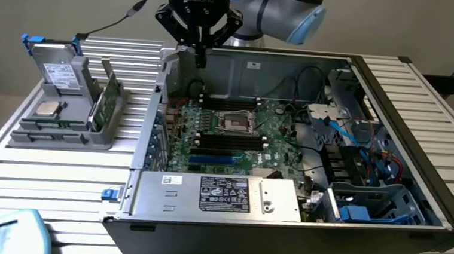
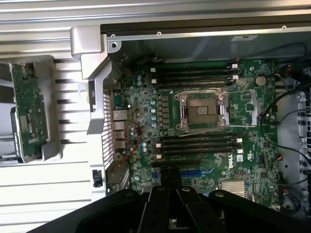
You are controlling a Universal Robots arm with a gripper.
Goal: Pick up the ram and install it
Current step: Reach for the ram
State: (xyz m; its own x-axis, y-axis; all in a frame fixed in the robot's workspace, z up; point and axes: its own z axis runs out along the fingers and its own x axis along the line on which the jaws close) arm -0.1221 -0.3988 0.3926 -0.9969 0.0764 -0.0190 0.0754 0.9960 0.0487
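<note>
Green ram [image 1: 109, 99] | standing in holder [image 1: 63, 135] | well apart from closed fingers [image 1: 201, 54]

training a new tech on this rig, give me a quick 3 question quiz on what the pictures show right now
1. True or false: the ram already sits in a motherboard slot.
2. The gripper is: A open; B shut on the ram; C shut, holding nothing.
3. What sits between the two banks of black slots?
Key: 1 false, it stands in the grey holder. 2 C. 3 the processor socket.
</note>
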